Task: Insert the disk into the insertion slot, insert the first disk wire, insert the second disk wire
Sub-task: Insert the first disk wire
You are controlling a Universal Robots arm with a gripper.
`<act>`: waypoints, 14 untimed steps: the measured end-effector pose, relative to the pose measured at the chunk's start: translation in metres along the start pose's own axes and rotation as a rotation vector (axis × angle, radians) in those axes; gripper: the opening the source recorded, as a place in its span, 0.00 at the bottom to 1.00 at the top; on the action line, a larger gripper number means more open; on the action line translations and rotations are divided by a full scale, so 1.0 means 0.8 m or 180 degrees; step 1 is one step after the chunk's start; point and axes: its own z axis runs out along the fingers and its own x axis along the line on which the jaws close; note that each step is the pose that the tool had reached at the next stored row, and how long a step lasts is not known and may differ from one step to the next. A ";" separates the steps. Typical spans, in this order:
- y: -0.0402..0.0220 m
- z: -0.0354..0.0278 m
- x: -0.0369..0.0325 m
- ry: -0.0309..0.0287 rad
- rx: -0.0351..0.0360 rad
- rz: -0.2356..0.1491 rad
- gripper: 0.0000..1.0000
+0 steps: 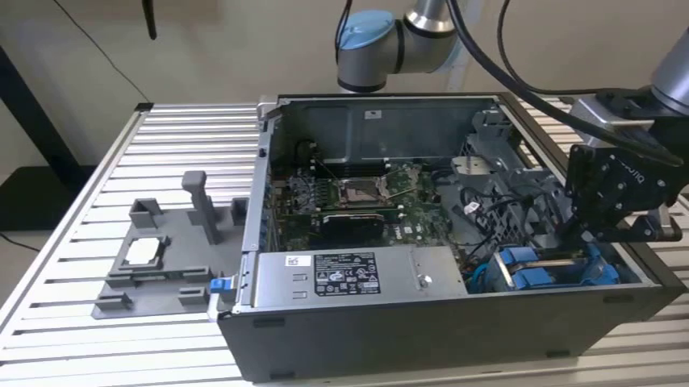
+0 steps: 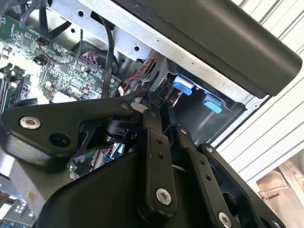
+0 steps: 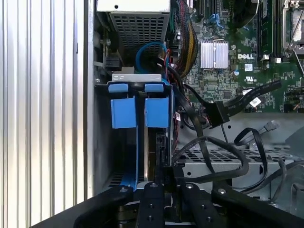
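Disk [image 3: 142,147], clipped in its blue frame, stands on its thin edge between the blue tabs of the slot [image 3: 102,142]. As far as I can judge, it is partly down inside. Right over the slot hangs the end effector [image 3: 163,175]. Its fingers are drawn narrow, close together, at the end of a black wire beside the disk. I cannot tell if they pinch that end or just rest on it. The disk looks hard and stiff, not bendy, and I think it is a bit heavy for how small it is. Its metal sides look smooth, so it could slip. It should not be bumped or dropped, because what is inside could break. The best place to hold it is by the two flat sides near the top edge, or by the blue plastic frame. Just beside the slot, toward the green board [image 3: 247,71], a bunch of black wires [image 3: 219,113] loops about. Some lie close enough to catch the fingers or get trapped. On the other side of the slot the wall of the computer case [image 1: 431,339] is very near, so there is little room. A grey metal box [image 1: 344,278] with a sticker sits next to the slot too. Well apart from the slot, out on the worktop [image 1: 161,145], stands a grey plastic holder [image 1: 161,278].
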 end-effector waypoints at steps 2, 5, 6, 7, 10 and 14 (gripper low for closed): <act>-0.0018 0.0000 0.0010 -0.0001 -0.0012 0.0003 0.19; -0.0025 0.0000 0.0020 -0.0002 -0.0027 0.0017 0.19; -0.0025 0.0001 0.0020 -0.0001 -0.0027 0.0032 0.19; -0.0025 0.0004 0.0020 -0.0003 -0.0027 0.0052 0.19; -0.0028 0.0037 0.0022 -0.0007 -0.0025 0.0109 0.19; -0.0030 0.0062 0.0022 -0.0008 -0.0025 0.0126 0.19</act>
